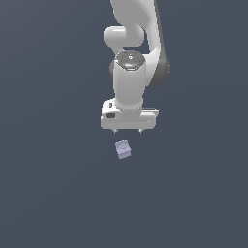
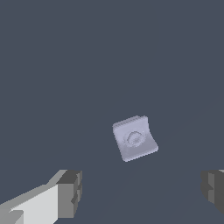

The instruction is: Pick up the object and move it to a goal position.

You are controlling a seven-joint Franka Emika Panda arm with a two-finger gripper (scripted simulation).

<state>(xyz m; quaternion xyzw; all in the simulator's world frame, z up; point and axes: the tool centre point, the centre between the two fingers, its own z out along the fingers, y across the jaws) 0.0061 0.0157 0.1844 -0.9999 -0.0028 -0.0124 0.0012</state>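
the white robot arm with rounded joints (image 1: 130,72) hangs down over the flat dark blue-grey floor (image 1: 48,169). at its end sits the wide white gripper with two short dark grey fingers (image 1: 128,130). the two finger tips poke out under the white bar, one toward the exterior view's left and one toward the exterior view's right. they stand far apart, so the gripper is spread wide and holds nothing.

the small pale lavender-grey cube (image 1: 123,149) lies on the floor. in the exterior view it shows just under the gripper, a little toward the exterior view's left of the gripper's middle. there is a clear gap between the cube and the finger tips, so they do not touch. the cube is turned a bit, so its edges do not line up with the gripper bar. it is much narrower than the gripper.

in the wrist view the cube (image 2: 134,138) shows a faint round mark on the face that looks at the camera. the two dark fingers (image 2: 70,194) show at the edge of this view, well apart from the cube. the cube seems to sit ahead of the gap between them and not inside it, but how high the fingers are above the floor is hard to tell.
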